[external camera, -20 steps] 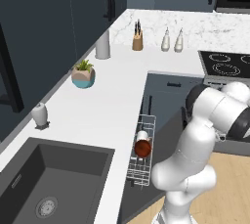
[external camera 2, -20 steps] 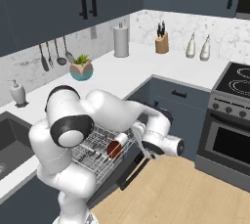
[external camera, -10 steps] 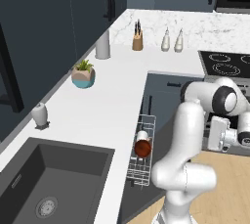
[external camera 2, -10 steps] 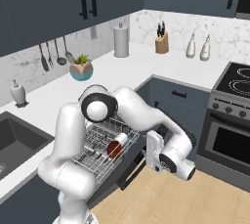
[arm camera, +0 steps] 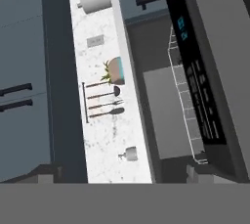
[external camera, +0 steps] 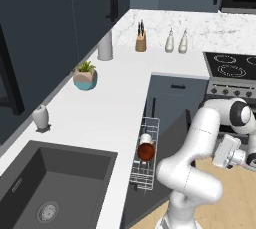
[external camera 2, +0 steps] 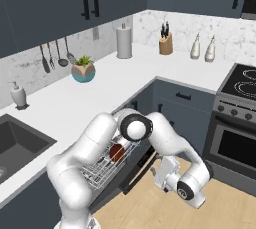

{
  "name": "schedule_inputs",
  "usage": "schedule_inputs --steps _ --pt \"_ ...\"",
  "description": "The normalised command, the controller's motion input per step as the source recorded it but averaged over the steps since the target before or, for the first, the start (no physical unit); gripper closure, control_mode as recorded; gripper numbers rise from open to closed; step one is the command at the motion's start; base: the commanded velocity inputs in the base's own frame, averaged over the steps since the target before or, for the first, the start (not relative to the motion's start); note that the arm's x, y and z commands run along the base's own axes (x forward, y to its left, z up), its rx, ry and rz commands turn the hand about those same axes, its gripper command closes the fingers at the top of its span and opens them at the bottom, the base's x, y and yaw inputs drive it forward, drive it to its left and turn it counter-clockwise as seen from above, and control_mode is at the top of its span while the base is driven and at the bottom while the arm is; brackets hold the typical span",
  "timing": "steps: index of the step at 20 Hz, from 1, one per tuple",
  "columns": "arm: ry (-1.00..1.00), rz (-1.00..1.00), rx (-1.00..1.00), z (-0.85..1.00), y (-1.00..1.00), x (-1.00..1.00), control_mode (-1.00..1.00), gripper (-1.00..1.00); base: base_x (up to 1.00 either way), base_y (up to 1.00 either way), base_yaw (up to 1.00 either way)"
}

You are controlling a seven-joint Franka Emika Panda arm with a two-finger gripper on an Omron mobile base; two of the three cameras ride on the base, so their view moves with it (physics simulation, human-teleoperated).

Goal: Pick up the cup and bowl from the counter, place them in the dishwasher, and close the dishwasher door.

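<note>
Even, bright rendered light; soft faint shadows; no glare; slightly soft, low-resolution detail.

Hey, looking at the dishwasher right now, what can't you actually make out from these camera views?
- Tool: in view near the left base view's right edge; open or shut, cannot tell.
- Dishwasher door: partly hidden behind the arm in the right base view.
- Cup and bowl in the rack: too small to tell whether they touch.

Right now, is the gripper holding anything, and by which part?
Nothing seems held: the bowl and the cup sit in the dishwasher rack, apart from the hand. Finger state cannot be told.
</note>
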Motion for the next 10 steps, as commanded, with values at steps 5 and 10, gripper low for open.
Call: schedule_inputs --steps 5,10 --pt "0.00 0.00 0.00 -0.25 0.14 0.21 -1.00 -1.00 0.00 0.00 0.00" --pt "0.01 0.00 -0.02 -0.31 0.16 0.26 -1.00 -1.00 0.00 0.00 0.00"
